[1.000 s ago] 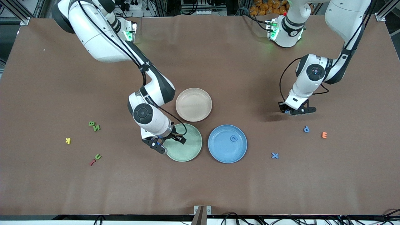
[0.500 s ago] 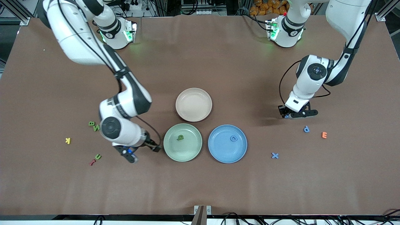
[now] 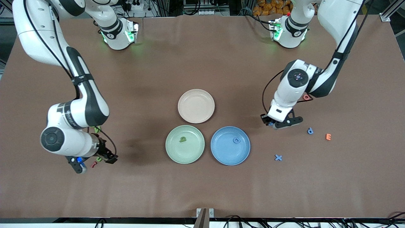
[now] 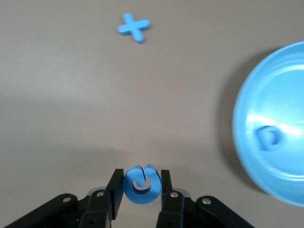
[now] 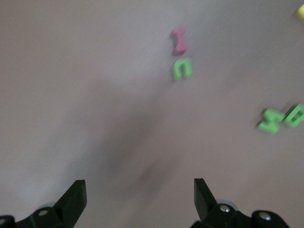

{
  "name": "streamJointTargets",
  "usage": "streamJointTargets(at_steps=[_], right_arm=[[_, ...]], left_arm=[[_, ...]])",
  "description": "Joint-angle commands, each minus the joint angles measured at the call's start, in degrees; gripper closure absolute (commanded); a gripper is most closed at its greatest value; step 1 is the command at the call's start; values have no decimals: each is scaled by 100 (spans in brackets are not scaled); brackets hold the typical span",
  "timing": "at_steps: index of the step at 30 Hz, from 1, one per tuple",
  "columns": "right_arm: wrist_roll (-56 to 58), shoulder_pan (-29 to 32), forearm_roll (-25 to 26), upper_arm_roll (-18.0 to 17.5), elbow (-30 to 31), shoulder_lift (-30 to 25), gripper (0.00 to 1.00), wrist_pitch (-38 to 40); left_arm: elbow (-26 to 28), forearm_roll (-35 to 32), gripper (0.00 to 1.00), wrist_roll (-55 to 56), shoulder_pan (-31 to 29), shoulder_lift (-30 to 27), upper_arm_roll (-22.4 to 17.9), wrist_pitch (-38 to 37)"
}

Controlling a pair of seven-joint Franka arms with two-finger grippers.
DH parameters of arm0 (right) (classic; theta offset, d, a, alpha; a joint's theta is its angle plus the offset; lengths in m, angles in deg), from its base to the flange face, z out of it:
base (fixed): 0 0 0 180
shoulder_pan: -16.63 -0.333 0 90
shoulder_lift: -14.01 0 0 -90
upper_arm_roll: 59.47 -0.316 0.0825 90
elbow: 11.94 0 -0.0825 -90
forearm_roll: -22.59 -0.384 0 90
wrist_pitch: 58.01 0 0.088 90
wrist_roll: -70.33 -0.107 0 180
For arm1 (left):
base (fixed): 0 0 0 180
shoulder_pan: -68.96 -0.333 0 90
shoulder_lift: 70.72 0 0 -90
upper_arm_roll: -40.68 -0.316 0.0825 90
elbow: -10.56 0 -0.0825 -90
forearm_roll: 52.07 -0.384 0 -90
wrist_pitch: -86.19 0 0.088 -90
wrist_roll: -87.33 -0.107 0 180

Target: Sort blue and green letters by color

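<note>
My left gripper (image 3: 274,123) is shut on a blue C (image 4: 141,184) and holds it over the table between the blue plate (image 3: 221,155) and a blue P (image 3: 310,130). A blue D (image 3: 236,140) lies in the blue plate and a green b (image 3: 182,139) in the green plate (image 3: 177,155). A blue X (image 3: 278,157) lies nearer the front camera. My right gripper (image 3: 96,164) is open and empty over a green u (image 5: 182,69) and a dark red squiggle (image 5: 179,40). Green N (image 5: 270,121) and B (image 5: 294,115) lie close by.
An empty pink plate (image 3: 196,106) stands farther from the front camera than the other two plates. An orange E (image 3: 328,136) lies beside the P. A pink Q (image 3: 306,97) shows partly under the left arm. A yellow K (image 5: 299,12) lies toward the right arm's end.
My right gripper left the green b in the green plate and swung toward the right arm's end, over the u. My left gripper moved with the C toward the blue plate.
</note>
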Motion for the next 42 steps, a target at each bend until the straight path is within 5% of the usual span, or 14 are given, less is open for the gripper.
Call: streamJointTargets(at_steps=[1,17,35,39,42], right_arm=[[269,312,359,-72,177,-9,0,-35],[2036,892,368,-72,714,272,3,-1441],[2054,892,429,33,652,756,9,-2012],[2054,892,429,33,644,773,13,-2012],[2045,884,429,33,644,800,16,-2021]], left_arm=[[-663,-67,100,699,334,450,46,-124],[-2131,-137,100,1974,1433,1707,-50,-133],[-2562,-111,100,2150,1759,1919,-323,-133],[-2563,-163,1,2116,1732,1919,-332,-133],[-2545,-164,0,2115,1732,1901,-358,-133]])
